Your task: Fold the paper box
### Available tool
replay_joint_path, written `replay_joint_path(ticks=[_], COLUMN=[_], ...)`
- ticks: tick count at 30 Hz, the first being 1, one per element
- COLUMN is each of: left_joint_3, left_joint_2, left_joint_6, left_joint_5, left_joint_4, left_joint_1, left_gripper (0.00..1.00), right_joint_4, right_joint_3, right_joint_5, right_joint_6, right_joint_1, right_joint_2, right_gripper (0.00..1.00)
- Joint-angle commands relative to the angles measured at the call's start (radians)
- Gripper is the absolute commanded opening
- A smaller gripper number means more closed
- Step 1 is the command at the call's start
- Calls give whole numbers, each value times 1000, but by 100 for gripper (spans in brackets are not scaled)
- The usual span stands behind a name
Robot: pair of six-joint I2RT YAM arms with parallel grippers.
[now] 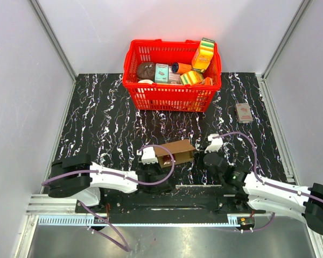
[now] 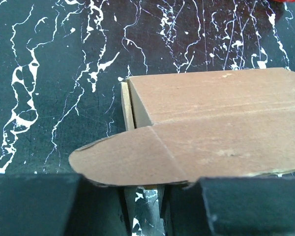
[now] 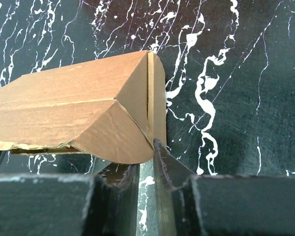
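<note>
The paper box sits part-folded on the marbled table, at 6 o'clock from the red basket — left gripper at its 8 o'clock, right gripper at its 3 o'clock. Both jaws stand slightly parted — bare table shows in each gap

The paper box lies on the table, near the front. A basket stands behind it. A small packet lies farther right, probably flat.
</note>
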Motion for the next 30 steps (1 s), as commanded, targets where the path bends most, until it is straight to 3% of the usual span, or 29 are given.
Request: replay_joint_path(ticks=[1,10,14,18,21,30], left_joint_3=[28,53,61,70,71,77], left_joint_2=[-16,-22,-16,-8,-10,-13], left_joint_6=[-24,-22,-21,-27,-27,-22], left_joint_5=[37,38,37,31,26,22], left_joint_4=[-80,-104,-104,-123,-129,-129], left_joint_1=[-28,-65,-69,-72,-74,-77], left_gripper=[26,32,33,33,33,34], right_joint_4=[-55,-251,-407,-507,-480,-182], right_joint_3=[15,63,106,167,234,371], right_joint_5=[23,17,75,159,135,-43], right_joint_6=[39,114,208,201,103,-181], right_joint_1=[10,10,10,10,10,10], right_joint_2=[-55,-150,-251,-339,-301,-43], right_gripper=[22,25,25,30,36,50])
